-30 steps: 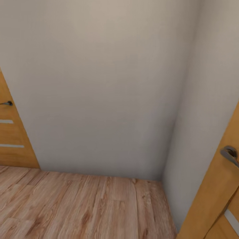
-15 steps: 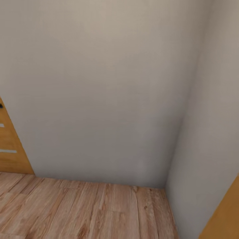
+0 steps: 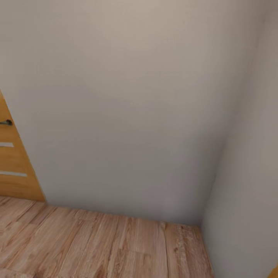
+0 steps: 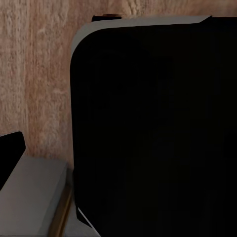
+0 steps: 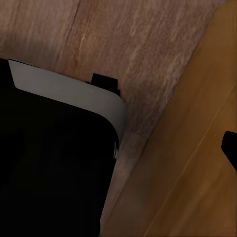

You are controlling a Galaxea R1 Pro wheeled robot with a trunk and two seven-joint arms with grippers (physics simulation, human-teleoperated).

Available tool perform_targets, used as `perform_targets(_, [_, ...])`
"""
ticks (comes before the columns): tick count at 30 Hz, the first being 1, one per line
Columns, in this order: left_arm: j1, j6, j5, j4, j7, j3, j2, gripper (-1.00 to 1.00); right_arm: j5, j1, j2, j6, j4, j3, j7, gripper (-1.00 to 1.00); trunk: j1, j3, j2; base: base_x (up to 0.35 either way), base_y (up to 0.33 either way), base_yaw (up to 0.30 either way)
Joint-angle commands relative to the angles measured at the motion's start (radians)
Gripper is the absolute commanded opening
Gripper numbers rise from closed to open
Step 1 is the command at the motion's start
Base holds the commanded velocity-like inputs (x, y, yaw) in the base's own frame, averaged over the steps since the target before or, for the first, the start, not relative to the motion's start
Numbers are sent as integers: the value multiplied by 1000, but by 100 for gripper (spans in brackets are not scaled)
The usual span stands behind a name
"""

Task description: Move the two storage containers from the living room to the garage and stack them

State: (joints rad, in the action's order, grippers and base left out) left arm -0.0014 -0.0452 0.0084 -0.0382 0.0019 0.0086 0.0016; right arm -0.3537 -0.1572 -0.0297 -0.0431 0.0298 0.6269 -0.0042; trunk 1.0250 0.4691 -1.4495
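White plaster dominates the head view: a plain wall [image 3: 127,108] faces the camera and meets a second wall [image 3: 247,185] in a corner to its right. Light wood-plank flooring [image 3: 104,247] runs along the foot of the wall and into that corner. Just left of the facing wall stands an orange-brown wooden door [image 3: 13,166], with a dark lever handle [image 3: 6,122] above two pale horizontal inlay strips. A sliver of the same orange-brown wood [image 3: 275,272] peeks in at the lower right, beside the second wall.

Seen from the left wrist, a large black body with a grey rounded edge [image 4: 153,133], apparently part of the robot, hangs over the plank flooring [image 4: 39,74]; a grey slab [image 4: 29,197] lies next to it. Whether the left tool is apart or together cannot be told.

From the right wrist, a similar black body with a grey rim [image 5: 54,158] sits over the planks [image 5: 128,44], and an orange-brown wooden panel [image 5: 192,163] stands close beside it. Again the right tool's fingers are not readable, so I cannot tell their state.

Neither storage container is to be seen among these surfaces; the flooring is wood plank, not grey concrete.
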Motion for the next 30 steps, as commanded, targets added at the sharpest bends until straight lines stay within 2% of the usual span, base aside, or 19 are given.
perform_targets(1, [0, -2, 1, 0, 0, 1, 0, 100, -8, -1, 1, -4, 2, 9, 0, 100, 0, 1, 0, 1, 0, 267])
perform_targets(14, [0, -2, 1, 0, 1, 1, 0, 100, -8, -1, 1, -4, 2, 8, 0, 100, 0, 1, 0, 1, 0, 269])
perform_targets(24, [0, -2, 1, 0, 0, 1, 0, 100, -8, -1, 1, -4, 2, 9, 0, 100, 0, 1, 0, 267, 0, 269])
perform_targets(30, [0, -2, 1, 0, 0, 1, 0, 100, -8, -1, 1, -4, 2, 9, 0, 100, 0, 1, 0, 56, 0, 269])
